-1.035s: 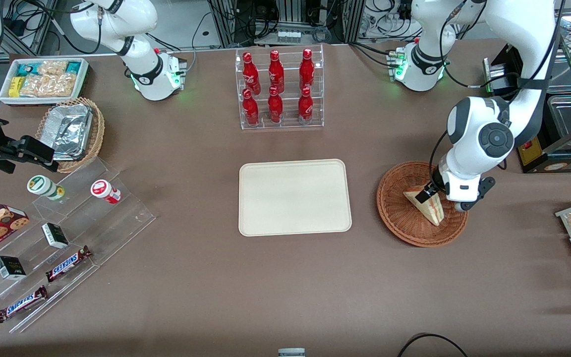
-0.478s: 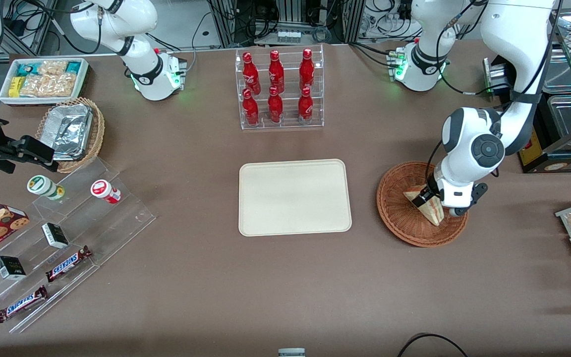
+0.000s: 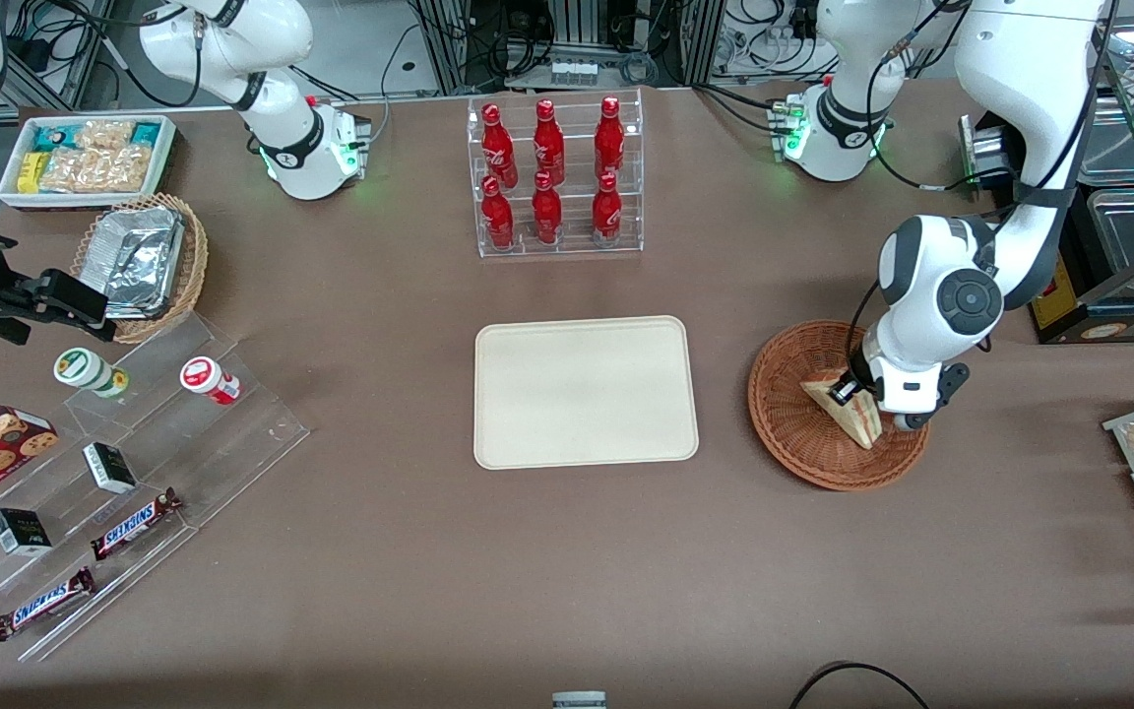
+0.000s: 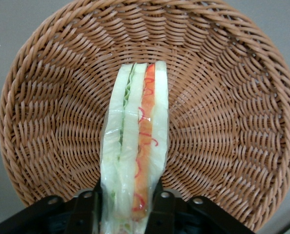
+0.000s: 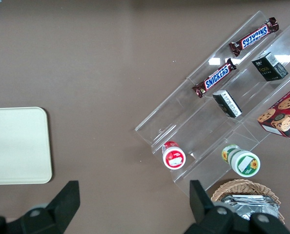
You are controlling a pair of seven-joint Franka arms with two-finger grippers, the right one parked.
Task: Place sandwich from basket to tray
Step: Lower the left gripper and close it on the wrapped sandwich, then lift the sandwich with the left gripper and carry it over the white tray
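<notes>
front cam: I look steeply down over the whole table, basket (image 3: 793,433) at 3 o'clock from tray (image 3: 587,394) | left wrist cam: close, facing down past gripper (image 4: 125,214) clamping sandwich (image 4: 135,146) in that basket | right wrist cam: higher, facing down, shares tray with front

Item count, table surface.
One sandwich (image 3: 848,411), two baskets (image 3: 803,445), one tray (image 3: 585,392), six red bottles (image 3: 547,172), two Snickers bars (image 3: 134,522).

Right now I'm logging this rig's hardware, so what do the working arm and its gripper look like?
The left arm has glossy white rounded shells with dark grey joint bands and a dark grey round cap on its large joint. A black cable runs along it. Its base glows green. The gripper, over the basket, has a white body and black fingers.
</notes>
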